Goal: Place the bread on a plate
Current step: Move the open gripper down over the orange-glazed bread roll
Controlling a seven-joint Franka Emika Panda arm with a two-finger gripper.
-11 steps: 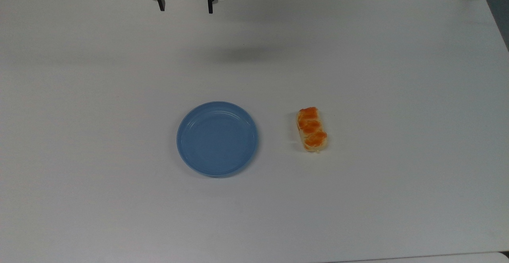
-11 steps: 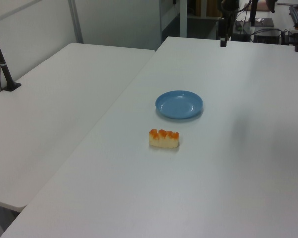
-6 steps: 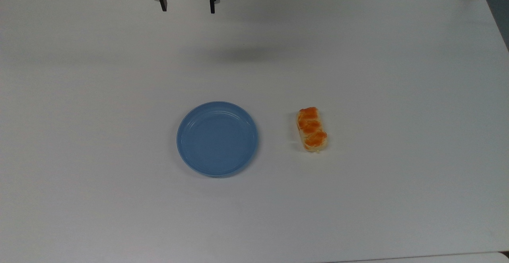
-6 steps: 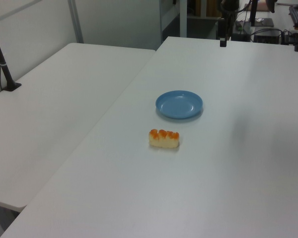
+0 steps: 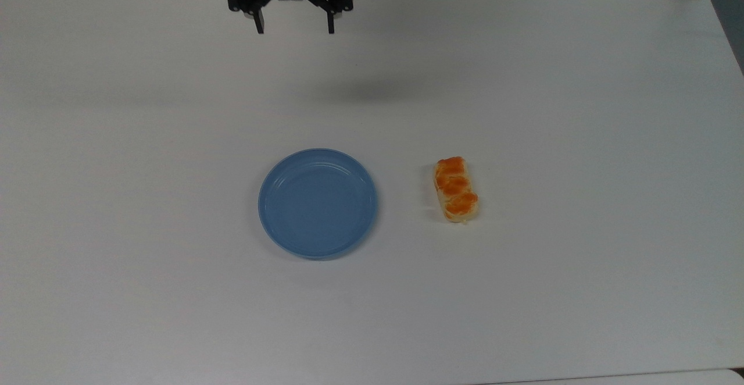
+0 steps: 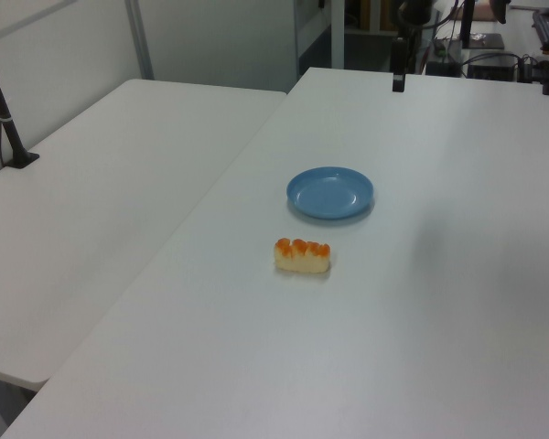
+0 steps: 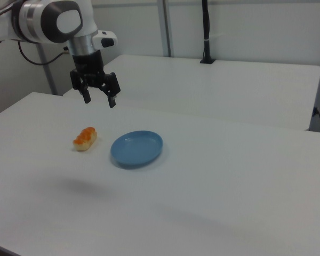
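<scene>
A broad white table [image 5: 523, 82] fills the room's middle, evenly lit and matte. A second white table [image 6: 101, 183] stands just beside it, a black pole [image 6: 5, 119] clamped at its edge. Pale walls [image 7: 256, 26] rise behind.

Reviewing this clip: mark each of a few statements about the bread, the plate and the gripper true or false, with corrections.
1. The bread lies on the table, apart from the plate. True.
2. The plate already holds the bread. False: the plate is empty.
3. The gripper is open and holds nothing. True.
4. In the top view, the bread lies left of the plate. False: it lies on the top view's right of the plate.
5. The gripper is touching the bread. False: it hangs in the air, well away from it.
</scene>
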